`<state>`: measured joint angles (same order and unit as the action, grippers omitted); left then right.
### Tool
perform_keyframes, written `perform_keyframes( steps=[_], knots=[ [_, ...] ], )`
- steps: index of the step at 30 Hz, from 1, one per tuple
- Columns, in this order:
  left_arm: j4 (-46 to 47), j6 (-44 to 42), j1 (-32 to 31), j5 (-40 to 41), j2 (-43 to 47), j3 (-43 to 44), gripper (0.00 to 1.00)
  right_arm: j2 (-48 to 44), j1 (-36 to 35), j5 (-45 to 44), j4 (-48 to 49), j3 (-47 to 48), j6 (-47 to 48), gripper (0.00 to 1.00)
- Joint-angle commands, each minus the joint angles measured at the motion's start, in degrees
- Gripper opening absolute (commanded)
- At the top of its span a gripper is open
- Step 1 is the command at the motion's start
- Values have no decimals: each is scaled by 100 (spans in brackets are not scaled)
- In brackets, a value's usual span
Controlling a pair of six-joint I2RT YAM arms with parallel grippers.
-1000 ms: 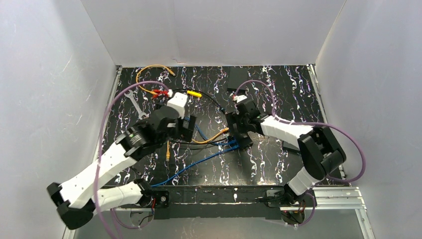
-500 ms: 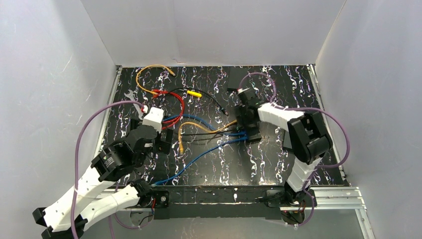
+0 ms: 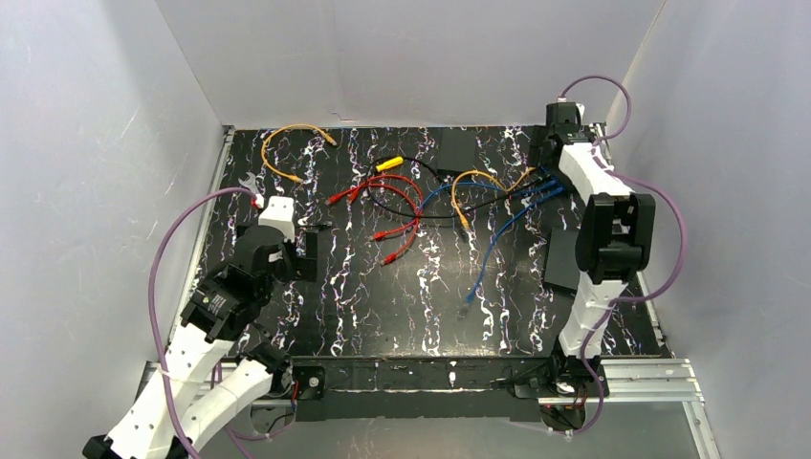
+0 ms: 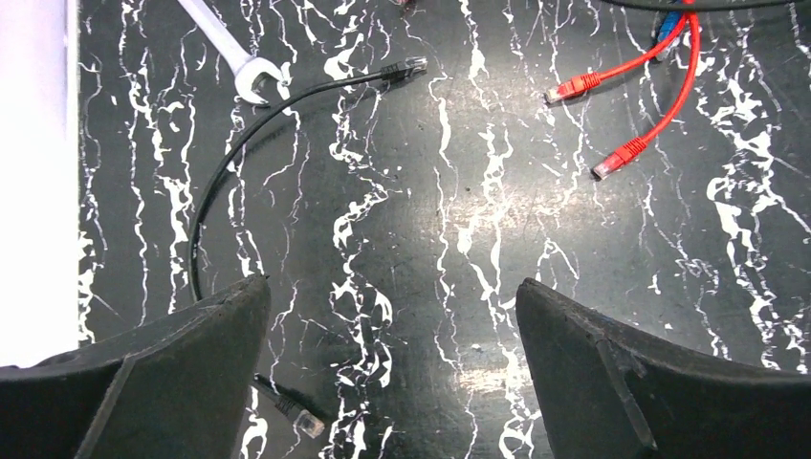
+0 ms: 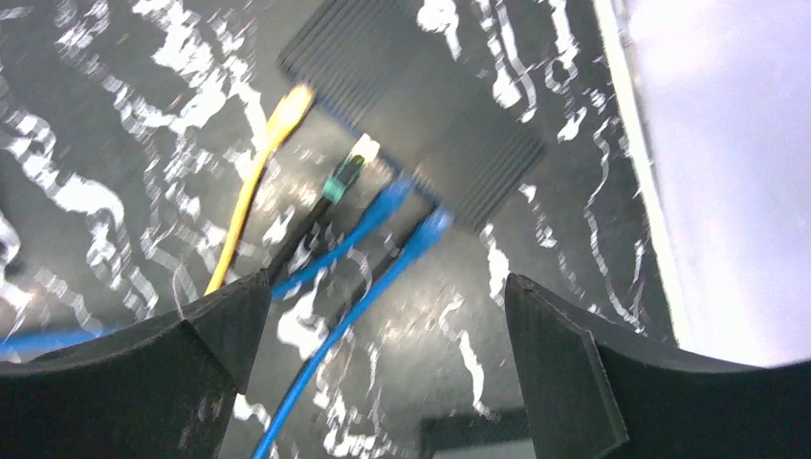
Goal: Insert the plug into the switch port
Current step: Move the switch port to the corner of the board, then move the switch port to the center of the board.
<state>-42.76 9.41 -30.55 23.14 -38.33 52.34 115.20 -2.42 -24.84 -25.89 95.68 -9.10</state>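
The switch [image 5: 421, 115] is a black ribbed box; yellow, black and two blue plugs sit in its near edge. My right gripper [image 5: 384, 279] hovers open just in front of it, holding nothing. In the top view that gripper [image 3: 547, 148] is at the table's back right and the arm covers most of the switch. My left gripper [image 4: 392, 287] stands open over bare table at the left [image 3: 311, 251]. A loose black cable has one plug [image 4: 404, 68] ahead of it and a clear-tipped plug [image 4: 306, 424] by the left finger. Two red plugs [image 4: 566, 91] lie further right.
A wrench [image 4: 234, 62] lies by the left wall. Red, black and blue cables [image 3: 402, 206] sprawl across the middle, an orange one [image 3: 287, 143] at the back left. Black boxes sit at the back centre [image 3: 457, 150] and right [image 3: 562, 260]. Side walls stand close.
The right arm swung from the table's middle to the back right, and the switch with its cables shifted that way too. The left arm drew back to the left. Red cables now lie mid-table.
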Motion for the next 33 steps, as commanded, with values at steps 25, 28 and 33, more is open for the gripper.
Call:
perform_keyframes(
  steps=[25,28,33],
  knots=[
    [233,-105,268,-660,121,-118,98,-2404,426,143,595,-4273,-1409,100],
    [232,-108,268,-652,149,-127,98,-2334,426,800,673,-4418,-1438,100],
    [242,-115,268,-652,168,-127,98,-2497,388,1881,869,-4784,-1479,100]
  ],
)
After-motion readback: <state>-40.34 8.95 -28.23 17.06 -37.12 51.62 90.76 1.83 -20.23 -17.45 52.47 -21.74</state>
